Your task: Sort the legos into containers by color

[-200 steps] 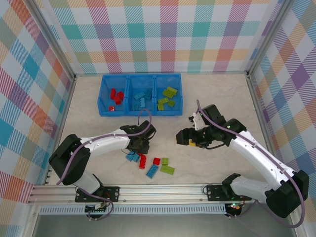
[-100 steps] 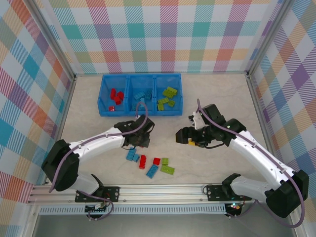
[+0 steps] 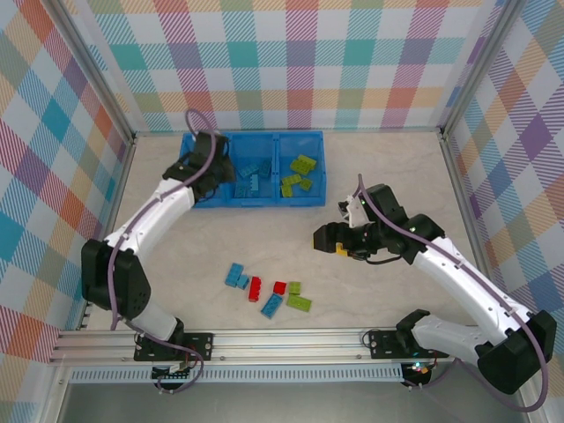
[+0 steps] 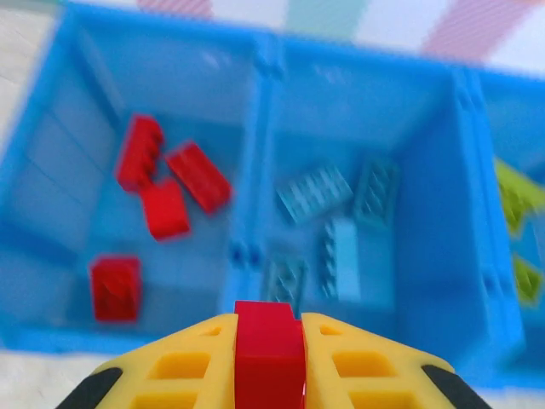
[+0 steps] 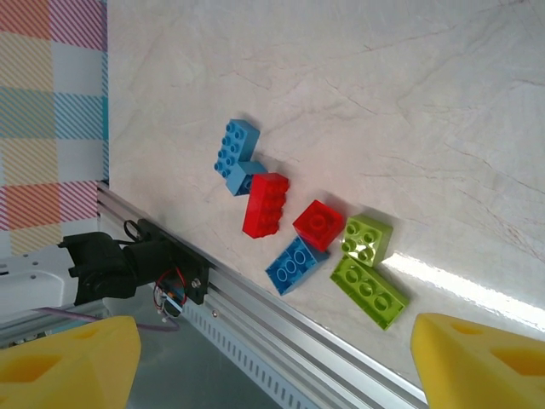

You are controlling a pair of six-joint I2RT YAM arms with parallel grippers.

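Red brick (image 4: 269, 362), lengthwise along left gripper (image 4: 269, 322), over tray (image 4: 366, 85)

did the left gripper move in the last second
Yes. The left gripper, shut on a red brick, went from beside the loose bricks to the far blue tray.

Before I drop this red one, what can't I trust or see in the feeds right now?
- Top view: the left arm covers much of the tray's left compartment, so the bricks in it are hidden.
- Left wrist view: blurred. The gripped red brick is cut by the bottom edge, so its length is unknown.
- Right wrist view: the fingers of the right tool are cut by the bottom edge.
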